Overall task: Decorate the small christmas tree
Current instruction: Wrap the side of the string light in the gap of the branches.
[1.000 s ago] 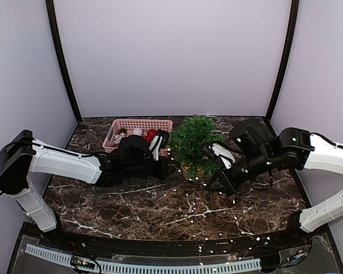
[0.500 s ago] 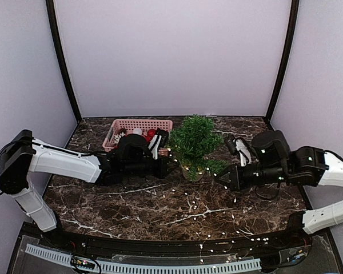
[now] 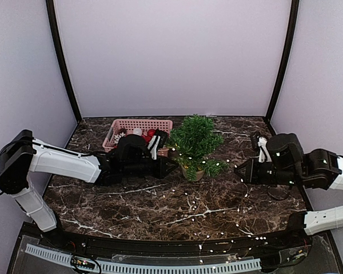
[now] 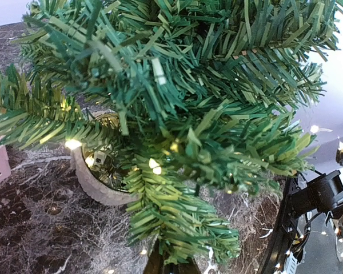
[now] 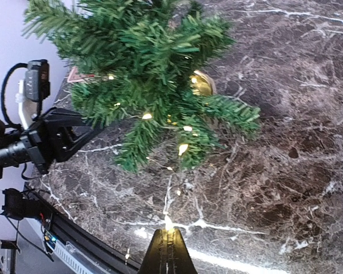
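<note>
The right gripper (image 5: 168, 235) is clenched on a thin light string (image 5: 168, 222), 1 lit bulb glowing right at its black fingertips. The left gripper (image 3: 171, 165) is clenched too, its tip just beside the tan round pot (image 3: 193, 172). Branches hide whether it pinches anything.

Between the 2 grippers stands the small christmas tree (image 3: 195, 141), upright at the middle of the worktop (image 3: 131, 200), with bushy flat green plastic needles and warm bulbs among its lower branches. The worktop is glossy dark brown marble with white veins, and the string trails across it toward the near edge.

Since 1 second ago the right gripper has drawn away from the tree to the right, while the left arm has stayed put.

Behind the left gripper, a pink lattice plastic basket (image 3: 138, 124) holds a white snowflake (image 3: 119, 137), red balls (image 3: 150, 135) and a white ball (image 3: 137, 132).
</note>
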You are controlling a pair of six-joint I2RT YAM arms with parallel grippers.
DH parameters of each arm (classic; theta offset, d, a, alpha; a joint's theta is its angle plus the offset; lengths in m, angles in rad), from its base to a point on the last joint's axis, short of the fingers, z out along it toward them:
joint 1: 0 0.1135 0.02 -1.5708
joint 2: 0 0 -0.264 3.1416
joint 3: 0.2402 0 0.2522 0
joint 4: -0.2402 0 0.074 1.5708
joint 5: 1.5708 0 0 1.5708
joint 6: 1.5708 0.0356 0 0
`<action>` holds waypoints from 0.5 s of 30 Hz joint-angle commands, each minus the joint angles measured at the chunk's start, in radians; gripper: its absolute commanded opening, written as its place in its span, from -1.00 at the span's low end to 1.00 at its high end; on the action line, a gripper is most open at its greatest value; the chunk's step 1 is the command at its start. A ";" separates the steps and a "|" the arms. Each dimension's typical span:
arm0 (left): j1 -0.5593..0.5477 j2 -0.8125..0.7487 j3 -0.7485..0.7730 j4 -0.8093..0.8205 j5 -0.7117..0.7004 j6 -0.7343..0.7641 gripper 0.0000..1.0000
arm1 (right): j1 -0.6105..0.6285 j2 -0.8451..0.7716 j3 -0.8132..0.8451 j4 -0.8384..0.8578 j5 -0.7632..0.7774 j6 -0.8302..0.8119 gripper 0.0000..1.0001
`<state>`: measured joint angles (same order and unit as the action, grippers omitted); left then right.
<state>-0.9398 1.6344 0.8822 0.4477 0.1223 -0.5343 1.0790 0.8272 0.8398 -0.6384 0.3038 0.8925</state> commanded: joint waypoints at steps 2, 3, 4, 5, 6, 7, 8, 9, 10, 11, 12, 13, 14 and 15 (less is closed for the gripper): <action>0.007 -0.040 -0.009 0.038 0.025 -0.012 -1.00 | -0.004 -0.010 -0.044 -0.036 0.057 0.041 -1.00; 0.007 -0.038 -0.009 0.040 0.027 -0.014 -1.00 | -0.004 -0.006 -0.052 0.001 0.025 0.022 -1.00; 0.006 -0.036 -0.007 0.041 0.029 -0.015 -1.00 | -0.003 -0.003 -0.058 0.040 -0.021 -0.015 -1.00; 0.007 -0.035 -0.005 0.041 0.030 -0.015 -1.00 | -0.002 0.001 -0.068 0.093 -0.085 -0.044 -1.00; 0.007 -0.033 -0.004 0.042 0.032 -0.017 -1.00 | 0.001 0.005 -0.078 0.148 -0.150 -0.067 -1.00; 0.007 -0.032 -0.002 0.043 0.031 -0.018 -1.00 | 0.007 0.008 -0.086 0.202 -0.207 -0.086 -1.00; 0.007 -0.031 -0.002 0.045 0.032 -0.021 -1.00 | 0.016 0.009 -0.095 0.262 -0.267 -0.102 -1.00; 0.007 -0.030 -0.002 0.046 0.033 -0.022 -1.00 | 0.026 0.012 -0.101 0.312 -0.314 -0.114 -1.00; 0.006 -0.031 -0.002 0.048 0.033 -0.023 -1.00 | 0.034 0.014 -0.107 0.364 -0.368 -0.122 -1.00; 0.007 -0.031 -0.001 0.048 0.033 -0.024 -1.00 | 0.039 0.017 -0.112 0.411 -0.409 -0.126 -1.00; 0.006 -0.030 -0.001 0.048 0.032 -0.025 -1.00 | 0.045 0.020 -0.117 0.451 -0.445 -0.126 -1.00; 0.006 -0.031 0.000 0.049 0.031 -0.025 -1.00 | 0.047 0.031 -0.125 0.493 -0.484 -0.125 -1.00; 0.006 -0.031 0.000 0.049 0.031 -0.027 -1.00 | 0.051 0.044 -0.132 0.526 -0.518 -0.122 -1.00; 0.007 -0.031 0.000 0.050 0.031 -0.027 -1.00 | 0.057 0.061 -0.139 0.554 -0.550 -0.117 -1.00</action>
<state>-0.9379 1.6344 0.8822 0.4545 0.1398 -0.5545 1.1149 0.8551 0.7258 -0.3321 -0.0380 0.8005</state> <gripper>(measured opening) 0.021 0.006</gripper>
